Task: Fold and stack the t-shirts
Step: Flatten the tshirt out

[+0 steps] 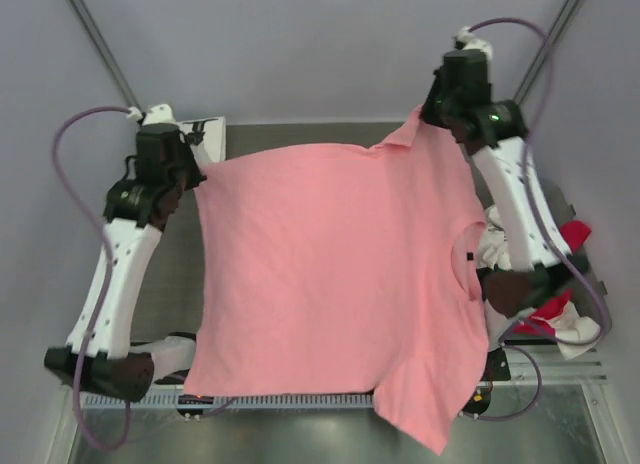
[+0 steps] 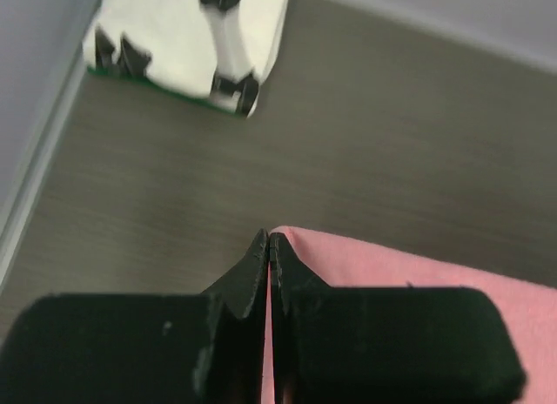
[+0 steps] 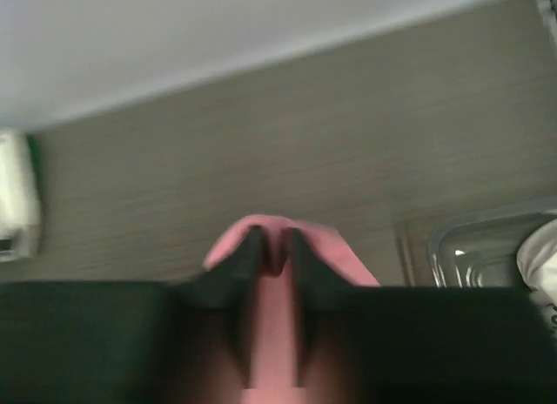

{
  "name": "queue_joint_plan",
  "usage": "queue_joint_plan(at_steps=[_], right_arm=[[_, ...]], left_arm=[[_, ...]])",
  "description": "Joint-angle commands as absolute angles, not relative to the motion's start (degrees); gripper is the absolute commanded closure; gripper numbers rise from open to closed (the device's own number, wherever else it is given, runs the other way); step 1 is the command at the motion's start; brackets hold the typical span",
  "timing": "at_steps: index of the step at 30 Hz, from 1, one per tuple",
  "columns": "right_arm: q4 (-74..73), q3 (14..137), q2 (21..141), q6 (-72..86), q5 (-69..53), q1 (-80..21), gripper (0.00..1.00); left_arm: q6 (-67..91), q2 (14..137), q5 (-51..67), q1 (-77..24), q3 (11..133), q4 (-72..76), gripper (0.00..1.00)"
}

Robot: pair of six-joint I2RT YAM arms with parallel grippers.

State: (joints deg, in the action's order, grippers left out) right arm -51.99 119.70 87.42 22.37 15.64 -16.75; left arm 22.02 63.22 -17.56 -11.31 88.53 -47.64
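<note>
The salmon-pink t-shirt (image 1: 330,274) is stretched in the air over the table, held by two far corners. My left gripper (image 1: 192,166) is shut on its far left corner; the left wrist view shows the cloth (image 2: 409,265) pinched between the closed fingers at the gripper (image 2: 268,240). My right gripper (image 1: 440,119) is shut on the far right corner; the right wrist view shows pink cloth (image 3: 339,252) bunched around the gripper (image 3: 274,243). One sleeve hangs past the table's near edge. A folded white tee with black print (image 1: 210,132) lies at the far left, seen too in the left wrist view (image 2: 187,34).
A pile of white and red t-shirts (image 1: 555,304) lies at the right in a clear tray (image 3: 487,247), partly behind the right arm. The wood-grain table (image 2: 392,134) runs under the shirt. A metal rail (image 1: 280,399) lines the near edge.
</note>
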Motion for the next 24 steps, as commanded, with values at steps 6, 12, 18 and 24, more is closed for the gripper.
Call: queue_joint_plan(at_steps=[6, 12, 18, 24], right_arm=[[-57.84, 122.62, 106.88, 24.25, 23.03, -16.52, 0.09], [-46.96, 98.3, 92.22, 26.45, 18.03, -16.61, 0.09], [-35.01, 69.99, 79.39, 31.99, 7.84, -16.79, 0.09], [-30.42, 57.67, 78.84, 34.89, 1.5, -16.96, 0.1]], left_arm=[[24.52, 84.81, -11.87, -2.29, 79.98, -46.14, 0.44], [26.28, 76.14, -9.24, -2.37, 72.17, -43.15, 0.17], [30.32, 67.26, -3.61, -3.78, 60.68, -42.02, 0.17], [36.02, 63.72, -0.26, -5.36, 49.5, -37.63, 0.2]])
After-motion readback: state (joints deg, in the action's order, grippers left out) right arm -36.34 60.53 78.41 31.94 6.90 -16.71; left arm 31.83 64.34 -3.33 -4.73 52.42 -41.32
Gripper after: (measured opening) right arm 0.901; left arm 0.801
